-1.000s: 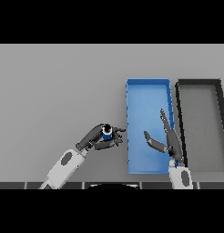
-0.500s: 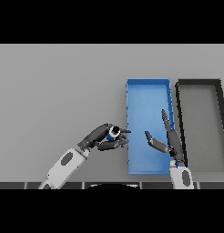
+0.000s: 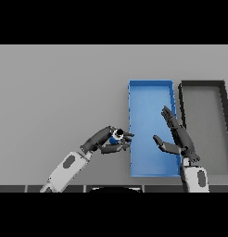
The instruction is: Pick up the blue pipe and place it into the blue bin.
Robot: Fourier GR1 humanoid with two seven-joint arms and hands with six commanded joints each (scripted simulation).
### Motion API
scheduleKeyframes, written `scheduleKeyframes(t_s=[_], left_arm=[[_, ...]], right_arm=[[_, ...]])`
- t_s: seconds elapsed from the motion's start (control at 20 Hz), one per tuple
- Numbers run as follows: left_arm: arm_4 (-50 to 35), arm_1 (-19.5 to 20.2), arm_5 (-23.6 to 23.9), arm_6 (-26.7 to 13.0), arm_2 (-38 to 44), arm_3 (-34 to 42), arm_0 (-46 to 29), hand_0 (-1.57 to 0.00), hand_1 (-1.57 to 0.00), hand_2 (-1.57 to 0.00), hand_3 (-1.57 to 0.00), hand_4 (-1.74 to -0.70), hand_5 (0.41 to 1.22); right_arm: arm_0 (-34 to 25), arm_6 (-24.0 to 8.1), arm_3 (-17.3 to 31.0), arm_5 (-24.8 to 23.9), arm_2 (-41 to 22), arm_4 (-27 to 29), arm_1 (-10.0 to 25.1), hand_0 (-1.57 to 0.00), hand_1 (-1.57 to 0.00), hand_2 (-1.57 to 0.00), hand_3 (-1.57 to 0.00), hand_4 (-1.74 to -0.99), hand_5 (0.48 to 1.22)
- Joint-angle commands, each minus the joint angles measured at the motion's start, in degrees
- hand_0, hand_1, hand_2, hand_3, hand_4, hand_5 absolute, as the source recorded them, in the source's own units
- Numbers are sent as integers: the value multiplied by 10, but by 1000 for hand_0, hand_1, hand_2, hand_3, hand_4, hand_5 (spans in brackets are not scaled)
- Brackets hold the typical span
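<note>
The blue pipe (image 3: 117, 136), a short blue tube with a pale rim, sits in my left hand (image 3: 104, 141), whose fingers and thumb curl round it just left of the blue bin (image 3: 150, 91). That bin is a long shallow tray right of centre; the pipe is close to its left wall, outside it. My right hand (image 3: 175, 134) hovers over the bin's lower right part with straight, spread fingers and holds nothing.
A black bin (image 3: 202, 85) of the same shape stands directly right of the blue one. Grey table (image 3: 55, 92) stretches to the left and behind.
My left hand has carried the pipe to the right and slightly toward me, nearer the blue bin's left wall. The right hand has shifted to the right.
</note>
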State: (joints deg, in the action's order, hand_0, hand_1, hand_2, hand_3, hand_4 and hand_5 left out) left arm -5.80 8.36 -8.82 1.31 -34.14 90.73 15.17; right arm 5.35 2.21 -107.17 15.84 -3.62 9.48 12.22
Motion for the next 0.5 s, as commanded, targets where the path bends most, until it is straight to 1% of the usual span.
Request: scheduleKeyframes(t_s=[0.0,0.05,0.15,0.2,0.25,0.3,0.35,0.45], left_arm=[[-1,5,-2,4,0,6,-5,-1571,-1571,-1571,-1495,-1741,1221],[-2,6,-2,1,4,2,0,-1571,-1571,-1571,-1494,-1741,1221],[1,0,-1,-3,4,-2,10,-1571,-1571,-1571,-1491,-1741,1221],[3,1,-1,3,1,-2,2,-1571,-1571,-1571,-1489,-1741,1221],[7,-2,2,3,3,-8,5,-1571,-1571,-1571,-1488,-1741,1221],[7,6,-1,10,2,0,-2,-1571,-1571,-1571,-1487,-1741,1221],[8,3,-1,11,4,-8,1,-1571,-1571,-1571,-1486,-1741,1221],[6,6,-5,5,3,2,4,-1571,-1571,-1571,-1484,-1741,1221]], right_arm=[[-6,-20,-14,25,-3,29,17,1,1,1,1,-1256,558],[-21,-43,-30,41,-7,54,32,1,1,1,1,-1282,537],[-55,-101,-63,65,-23,94,63,1,1,1,1,-1314,500],[-63,-113,-77,76,-32,108,74,1,1,1,1,-1319,501],[-81,-136,-86,84,-47,115,79,1,1,1,1,-1314,500],[-97,-152,-84,92,-53,127,85,1,1,1,1,-1306,502],[-123,-169,-79,94,-63,130,84,1,1,1,1,-1309,503],[-157,-178,-80,106,-85,120,82,1,1,1,1,-1311,517]])
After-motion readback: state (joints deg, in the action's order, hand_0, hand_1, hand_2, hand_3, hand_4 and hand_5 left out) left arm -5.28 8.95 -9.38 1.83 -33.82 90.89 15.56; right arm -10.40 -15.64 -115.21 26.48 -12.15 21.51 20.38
